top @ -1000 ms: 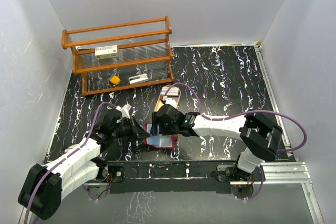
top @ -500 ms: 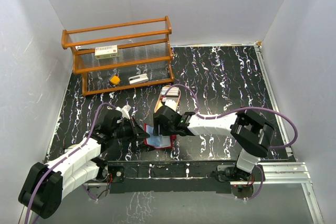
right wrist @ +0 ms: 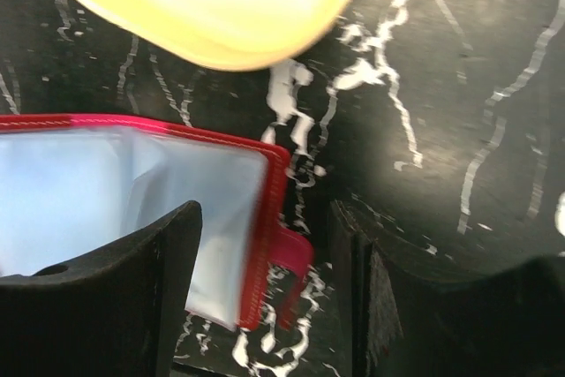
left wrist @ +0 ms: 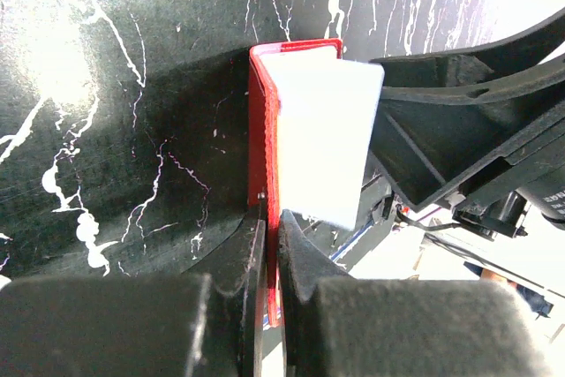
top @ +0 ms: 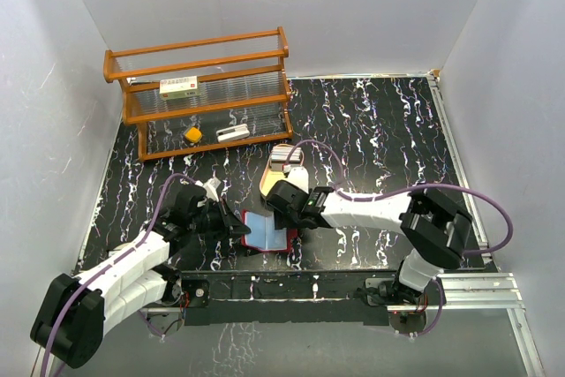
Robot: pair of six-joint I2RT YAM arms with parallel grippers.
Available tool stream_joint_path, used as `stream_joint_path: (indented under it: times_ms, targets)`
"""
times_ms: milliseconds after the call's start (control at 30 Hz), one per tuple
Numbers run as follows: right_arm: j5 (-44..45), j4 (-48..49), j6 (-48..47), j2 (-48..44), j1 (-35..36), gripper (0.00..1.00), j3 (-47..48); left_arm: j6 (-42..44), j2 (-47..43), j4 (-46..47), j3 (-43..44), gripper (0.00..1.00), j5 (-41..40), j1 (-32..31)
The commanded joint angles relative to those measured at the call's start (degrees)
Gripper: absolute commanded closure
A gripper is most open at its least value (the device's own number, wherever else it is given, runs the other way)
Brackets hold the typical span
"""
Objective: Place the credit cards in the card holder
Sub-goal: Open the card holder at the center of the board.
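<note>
Here, in the top view, the card holder (top: 267, 232) lies open on the bench (top: 380, 130), near its 6 o'clock edge and between my two arms. My left fingers (left wrist: 238, 289) stay clenched on the holder's red cover at its 9 o'clock edge; the left wrist view shows them pinching that edge, with a pale panel standing just past it. I cannot tell whether that panel is a bare pocket or a card already seated.

The change lies on the right. A second ago my right arm covered much of the holder. It has since drawn off a little toward 3 o'clock, so the pale bluish pockets show more fully from above. My right fingers (right wrist: 168, 289) hang released, with nothing between them, over the holder's corner and its snap tab (right wrist: 291, 258). They seem slightly less spread than before, though clearly apart.

The tan tray (right wrist: 203, 15) sits just beyond the holder at 12 to 1 o'clock. What I take to be the credit cards (top: 282, 154) rest in it, pale and small in this view.

In my judgement the holder is now spread and steadied, which completes the preparation. The right fingers are empty and the cards are apart from the holder, so the loading itself remains. The next move calls for a thin, flat pinch at the tray.
</note>
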Motion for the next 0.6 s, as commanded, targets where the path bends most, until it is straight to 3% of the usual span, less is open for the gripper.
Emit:
stream_joint_path:
  times_ms: [0, 167, 333, 433, 567]
  targets:
    - [7.3, -8.6, -1.0, -4.8, -0.3, 0.44, 2.6, 1.2, -0.7, -2.1, 3.4, 1.0, 0.3, 0.0]
    - [5.9, -10.9, -3.1, -7.7, -0.2, 0.46, 5.0, 0.9, -0.2, -1.2, 3.8, 1.0, 0.5, 0.0]
    - [-3.5, 1.7, -4.1, -10.5, -0.2, 0.49, 1.4, 0.7, 0.6, -0.3, 3.7, 1.0, 0.7, 0.0]
    - [-7.0, 8.2, -4.1, -9.2, -0.2, 0.56, -0.5, 0.7, 1.5, 0.4, 3.3, 1.0, 1.0, 0.0]
    - [-8.1, 7.9, -4.5, -4.7, -0.2, 0.67, 1.4, 0.5, 1.9, 0.8, 2.6, 1.0, 1.0, 0.0]
